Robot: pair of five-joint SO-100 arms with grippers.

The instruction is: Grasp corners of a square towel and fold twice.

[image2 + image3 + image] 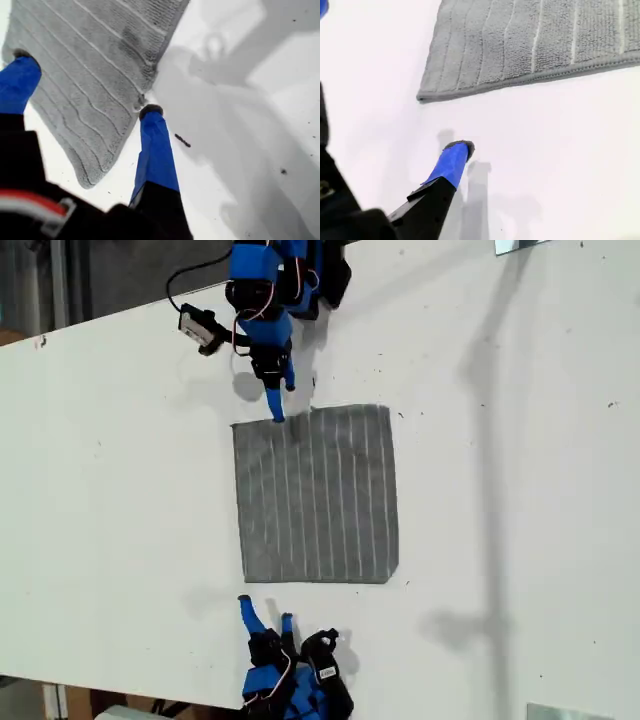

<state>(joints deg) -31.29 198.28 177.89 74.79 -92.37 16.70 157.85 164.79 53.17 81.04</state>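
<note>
My first gripper [82,82] reaches down with jaws spread astride a towel [315,495] corner; my second gripper [266,617] hovers spread nearby.

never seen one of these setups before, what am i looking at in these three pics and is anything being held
You are seeing two small blue robot arms at a white table. One picture looks down on the whole scene; the other two come from cameras riding on each arm's hand. A grey striped towel lies flat between the arms. My first hand is at the top of the exterior view, open, its fingers straddling the towel's edge near a corner. My second hand, at the bottom of that view, is open over bare table, short of the towel. Nothing is held yet.
</note>
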